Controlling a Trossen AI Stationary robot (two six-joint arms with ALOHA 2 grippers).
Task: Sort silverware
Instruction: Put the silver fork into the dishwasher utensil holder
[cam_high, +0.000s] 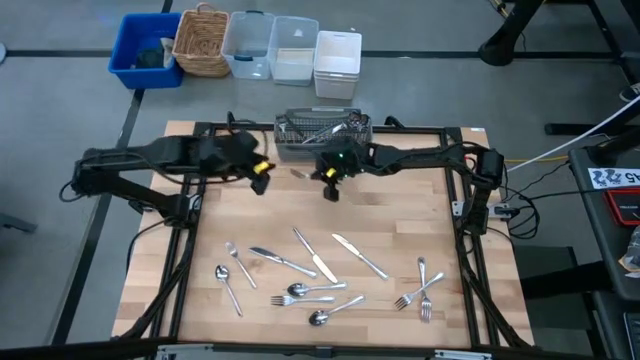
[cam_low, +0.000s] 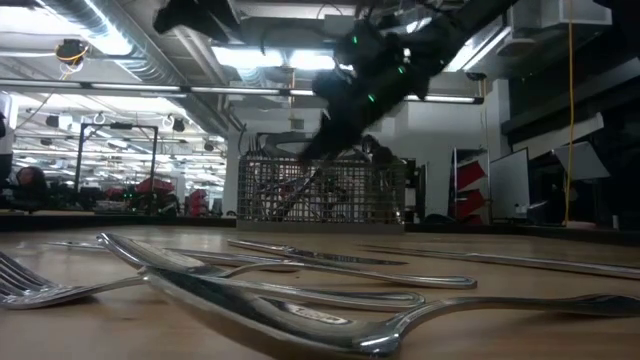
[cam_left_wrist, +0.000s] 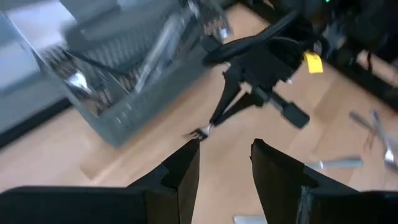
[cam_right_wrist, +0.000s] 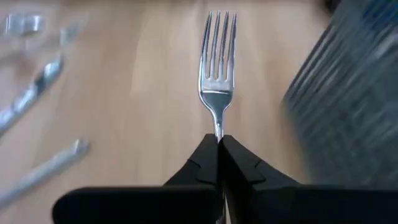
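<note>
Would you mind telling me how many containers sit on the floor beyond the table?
5, in a row, left to right in the high view: blue bin, wicker basket, clear tub, second clear tub, white tub. None seems hidden.

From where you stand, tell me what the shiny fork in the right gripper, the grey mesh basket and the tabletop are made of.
Silver fork, pinched at its handle by the right gripper: polished metal, likely stainless steel, given its mirror glints. Grey mesh basket: seemingly moulded plastic mesh with a matte grey finish, see-through in the low view. Tabletop: pale wood, apparently butcher-block, with visible plank seams and a smooth finish.
</note>
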